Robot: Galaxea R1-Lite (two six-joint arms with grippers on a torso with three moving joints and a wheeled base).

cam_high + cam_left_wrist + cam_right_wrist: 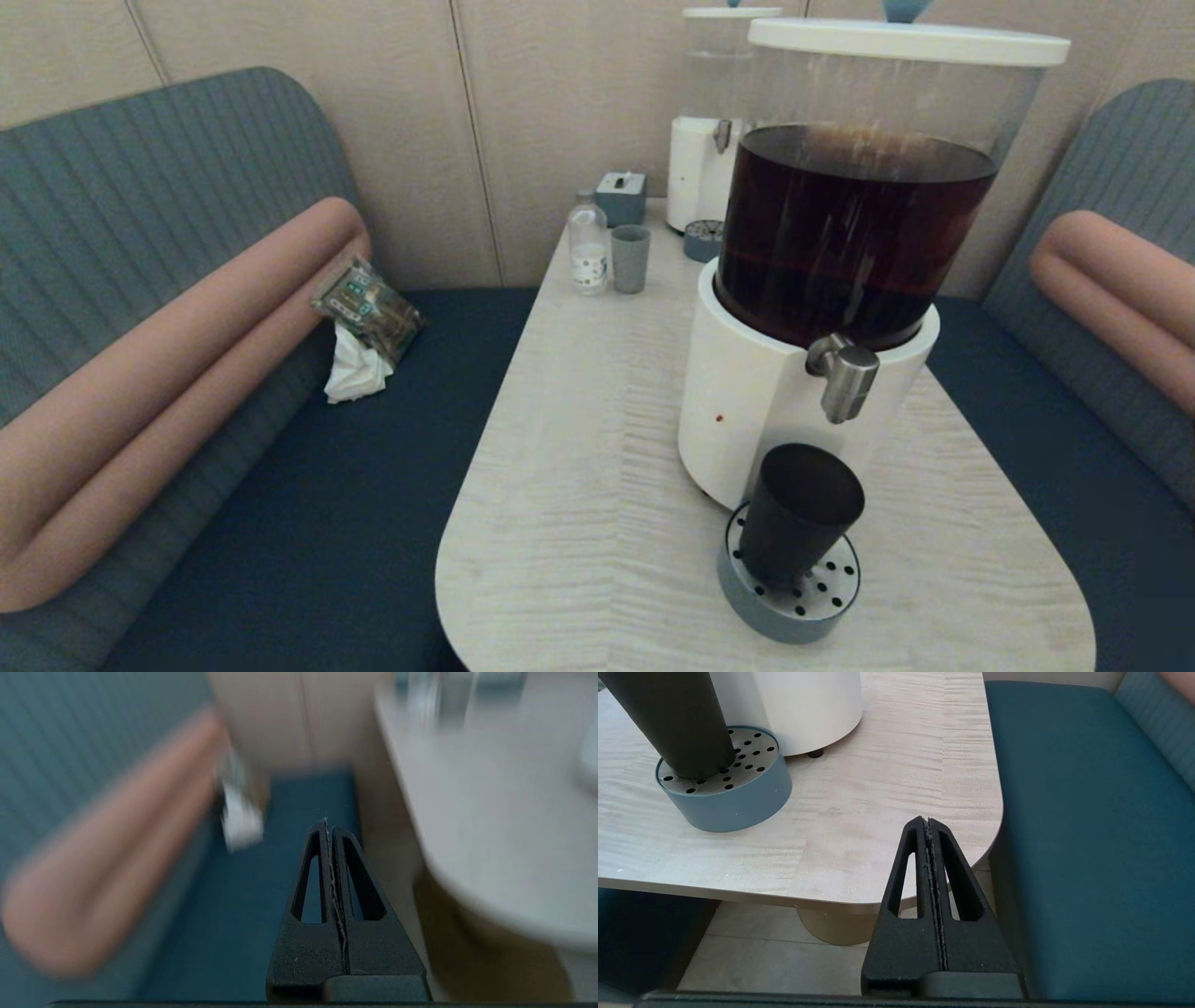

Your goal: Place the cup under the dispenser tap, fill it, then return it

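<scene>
- The cup (800, 513) stands on the perforated drip tray (794, 611), just below the dispenser tap (846, 375).
- I judge it rigid, light when empty, matte; I'd pinch its tapered wall mid-height.
- My right gripper (928, 823), fingers pressed together and empty, hangs off the table's (887, 788) near corner, apart from the cup.
- My left gripper (326, 825), likewise closed, is moving beside the table over the bench seat (261, 896).

My left gripper (331, 828) and right gripper (927, 823) were matte black, each finger a tapered wedge with a triangular cutout.
</scene>
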